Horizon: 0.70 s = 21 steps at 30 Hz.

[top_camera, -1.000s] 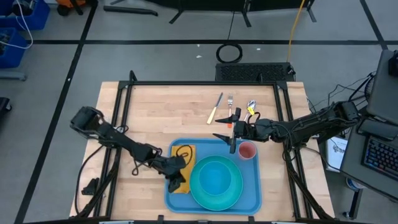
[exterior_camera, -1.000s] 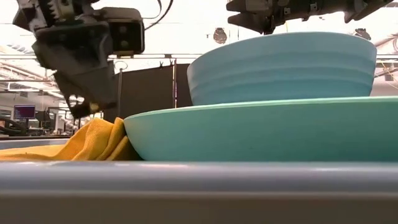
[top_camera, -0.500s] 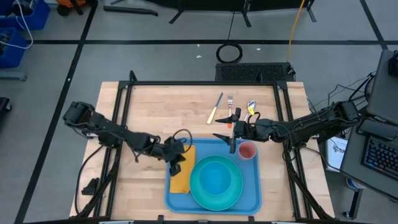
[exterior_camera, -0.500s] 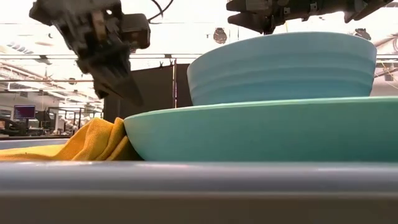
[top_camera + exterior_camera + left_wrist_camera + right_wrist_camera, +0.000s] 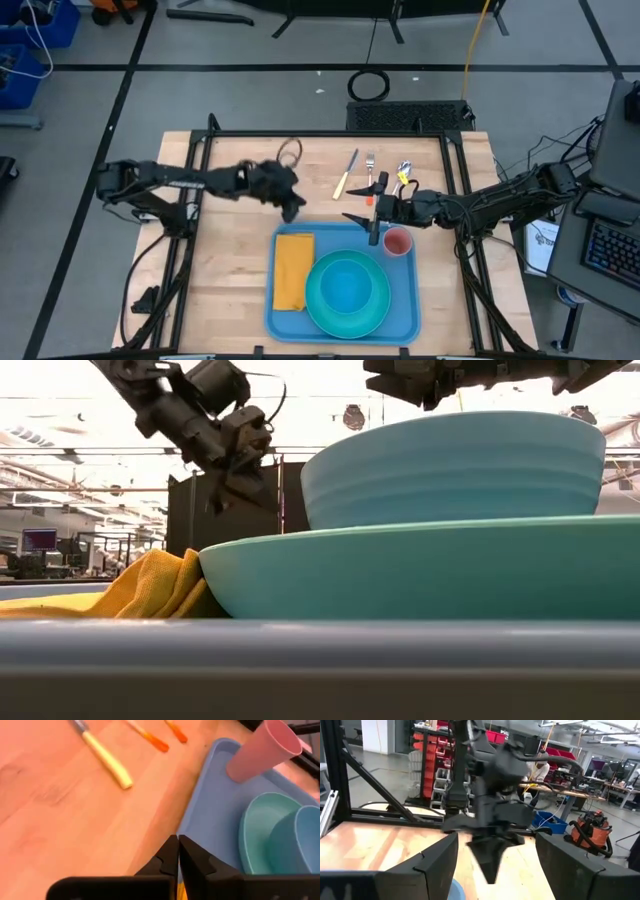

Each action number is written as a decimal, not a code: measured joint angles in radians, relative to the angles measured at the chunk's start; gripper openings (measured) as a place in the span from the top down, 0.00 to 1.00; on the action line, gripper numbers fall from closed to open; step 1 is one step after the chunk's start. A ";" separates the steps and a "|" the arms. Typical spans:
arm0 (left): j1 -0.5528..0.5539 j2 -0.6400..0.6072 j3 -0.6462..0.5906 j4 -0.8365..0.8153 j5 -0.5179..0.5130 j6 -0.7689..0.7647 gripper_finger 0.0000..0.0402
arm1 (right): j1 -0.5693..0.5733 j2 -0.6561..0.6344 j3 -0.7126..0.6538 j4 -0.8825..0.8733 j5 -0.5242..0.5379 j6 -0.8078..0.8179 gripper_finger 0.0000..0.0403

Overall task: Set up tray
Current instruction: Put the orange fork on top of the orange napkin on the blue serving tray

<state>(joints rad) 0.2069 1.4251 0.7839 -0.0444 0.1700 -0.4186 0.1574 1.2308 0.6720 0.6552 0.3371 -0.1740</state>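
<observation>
Blue tray (image 5: 405,318) at table's 6 o'clock already holds napkin (image 5: 292,270), plate (image 5: 347,290), cup (image 5: 398,243). Cutlery (image 5: 358,173) at 12 o'clock remains, probably next. Left gripper (image 5: 291,207) fingers together, empty; right gripper (image 5: 362,219) spread apart, waiting above tray's far rim.

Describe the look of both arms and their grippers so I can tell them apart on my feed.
Both arms are alike: dark, near-black jointed links with thin black cables looping alongside. The left gripper ends in two slim, pointed black fingers. The right gripper has slim, pointed black fingers too. A small white marking is visible on the left arm.
</observation>
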 joint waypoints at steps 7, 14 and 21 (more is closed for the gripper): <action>0.197 0.009 -0.001 0.104 0.160 -0.005 0.97 | 0.000 0.000 0.000 0.017 0.001 -0.025 0.36; 0.308 0.009 -0.001 0.186 0.266 -0.018 0.93 | -0.008 0.000 0.000 0.009 0.007 0.023 0.36; 0.327 0.006 -0.001 0.189 0.242 0.066 0.97 | -0.049 0.000 0.007 -0.092 0.095 0.096 0.36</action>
<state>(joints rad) 0.5343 1.4307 0.7826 0.1448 0.4124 -0.3528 0.1086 1.2308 0.6785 0.5636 0.4326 -0.0778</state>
